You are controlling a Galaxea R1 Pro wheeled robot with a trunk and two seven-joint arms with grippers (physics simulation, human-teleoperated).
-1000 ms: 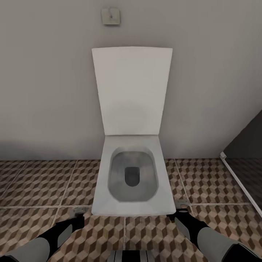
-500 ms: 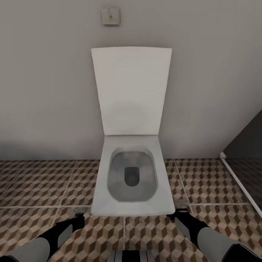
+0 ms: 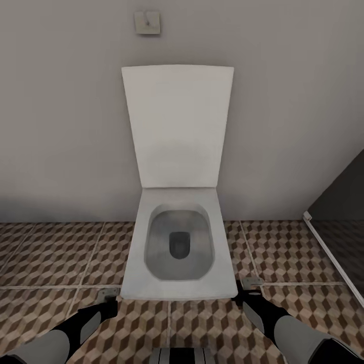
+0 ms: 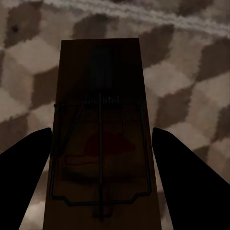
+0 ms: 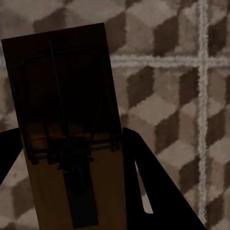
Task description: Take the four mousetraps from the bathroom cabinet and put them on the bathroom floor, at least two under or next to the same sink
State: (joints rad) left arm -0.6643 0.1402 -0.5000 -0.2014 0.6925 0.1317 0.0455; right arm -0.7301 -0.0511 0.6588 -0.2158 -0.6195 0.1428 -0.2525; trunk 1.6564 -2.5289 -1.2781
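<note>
Both arms hang low over the bathroom floor (image 3: 50,253) of cube-patterned tiles, in front of a toilet. My left gripper (image 3: 108,297) is shut on a mousetrap (image 4: 100,143), a brown wooden board with a dark wire bar, held flat between its black fingers (image 4: 24,167). My right gripper (image 3: 251,288) is shut on a second mousetrap (image 5: 67,120), whose board sticks out past the fingers (image 5: 143,182) above the tiles. The cabinet and the sink are out of view.
A white toilet (image 3: 174,283) with its lid raised stands against the grey wall straight ahead, between the two grippers. A small square plate (image 3: 147,23) is on the wall above it. A dark panel (image 3: 344,202) with a white rail (image 3: 328,253) borders the right side.
The whole picture has shifted a little to the left, so the camera has moved. Both grippers keep their places in the view and still hold their mousetraps.
</note>
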